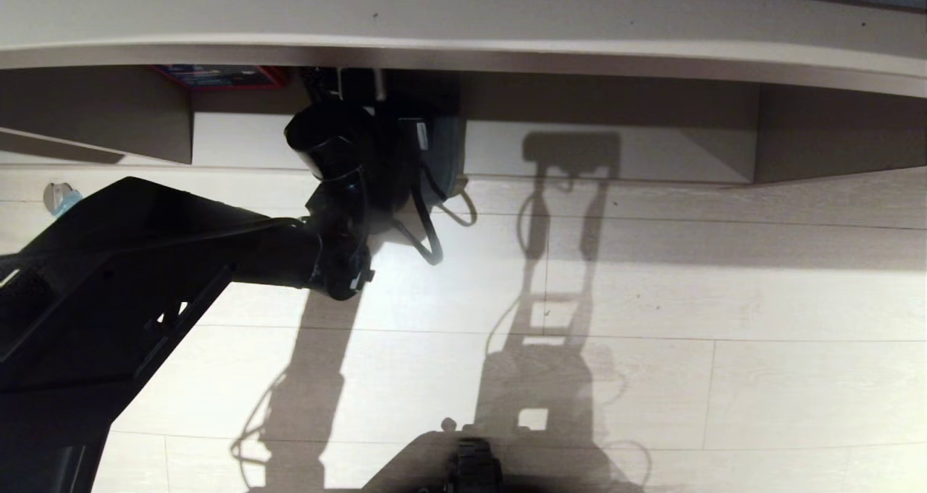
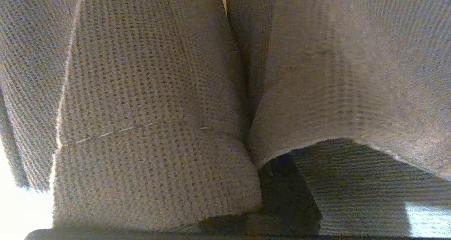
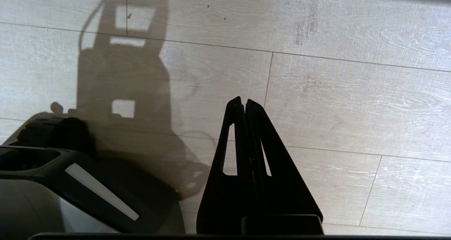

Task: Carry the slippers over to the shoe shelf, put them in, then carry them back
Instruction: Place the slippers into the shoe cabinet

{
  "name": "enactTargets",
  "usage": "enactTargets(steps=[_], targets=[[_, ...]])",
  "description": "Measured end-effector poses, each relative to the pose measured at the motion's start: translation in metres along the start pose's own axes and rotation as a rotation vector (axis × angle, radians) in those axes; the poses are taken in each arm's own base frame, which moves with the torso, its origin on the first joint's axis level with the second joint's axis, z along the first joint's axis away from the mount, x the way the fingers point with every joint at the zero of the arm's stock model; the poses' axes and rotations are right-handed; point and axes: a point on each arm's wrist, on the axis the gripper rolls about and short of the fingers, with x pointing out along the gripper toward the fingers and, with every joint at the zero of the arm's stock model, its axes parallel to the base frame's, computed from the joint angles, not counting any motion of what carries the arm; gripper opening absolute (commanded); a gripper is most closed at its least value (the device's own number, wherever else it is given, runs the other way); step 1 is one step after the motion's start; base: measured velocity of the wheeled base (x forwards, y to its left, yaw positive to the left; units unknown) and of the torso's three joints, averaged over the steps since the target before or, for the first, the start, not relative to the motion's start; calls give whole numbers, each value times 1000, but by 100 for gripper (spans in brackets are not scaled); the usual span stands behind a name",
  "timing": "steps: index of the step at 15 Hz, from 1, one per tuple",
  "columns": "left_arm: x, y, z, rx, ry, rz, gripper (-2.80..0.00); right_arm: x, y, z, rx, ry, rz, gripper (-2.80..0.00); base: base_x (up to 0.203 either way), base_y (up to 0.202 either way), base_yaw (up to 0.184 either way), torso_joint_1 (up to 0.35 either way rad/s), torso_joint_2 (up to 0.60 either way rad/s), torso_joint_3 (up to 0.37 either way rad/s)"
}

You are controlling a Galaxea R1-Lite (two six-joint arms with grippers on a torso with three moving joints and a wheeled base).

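- The robot faces a low built-in unit, its left arm [image 1: 145, 261] reaching forward from the left across a pale wood-plank floor [image 1: 724, 297].
- The left gripper [image 1: 355, 95] is at the mouth of the shoe shelf [image 1: 652, 156], just under the unit's upper board [image 1: 507, 30]; its fingers are lost in shadow in the head view.
- The left gripper is closed tight. The left wrist view is filled by grey woven fabric pressed up against the camera: the slippers [image 2: 158, 127], two rounded pieces side by side with a dark seam between them.
- In the head view a grey rounded shape [image 1: 447, 153] shows just beyond the wrist, at the front edge of the shelf's pale base board. It looks like part of the slippers, hanging from the gripper.
- Whether the slippers rest on the base board or hang just above it, I cannot tell.
- A black cable [image 1: 427, 225] loops from the wrist over the floor.
- The shelf opening is wide and shallow, with a taupe side wall [image 1: 833, 131] on the right and a taupe divider [image 1: 94, 116] on the left.
- A red and blue item [image 1: 217, 75] sits deep in the shelf, left of the arm.
- A small pale blue object [image 1: 61, 197] lies on the floor at the far left.
- The right gripper [image 3: 243, 102] hangs parked low beside the robot's base [image 3: 70, 183], fingers pressed together and empty, pointing down at the floor.
- The robot's long shadow falls across the planks and up onto the shelf's base board.
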Motion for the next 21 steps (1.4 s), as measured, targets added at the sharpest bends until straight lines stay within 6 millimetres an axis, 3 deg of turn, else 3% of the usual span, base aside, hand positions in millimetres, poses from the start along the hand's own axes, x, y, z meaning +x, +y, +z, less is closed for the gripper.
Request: enactTargets(steps=[8, 9, 21], targets=[[7, 4, 4, -18, -40, 15, -280, 0, 0, 0, 0, 0, 0, -280, 0, 0, 0, 0, 0, 0], [8, 5, 4, -18, -44, 18, 0, 0, 0, 0, 0, 0, 0, -280, 0, 0, 0, 0, 0, 0], [3, -5, -10, -18, -36, 1, 0, 0, 0, 0, 0, 0, 0, -280, 0, 0, 0, 0, 0, 0]])
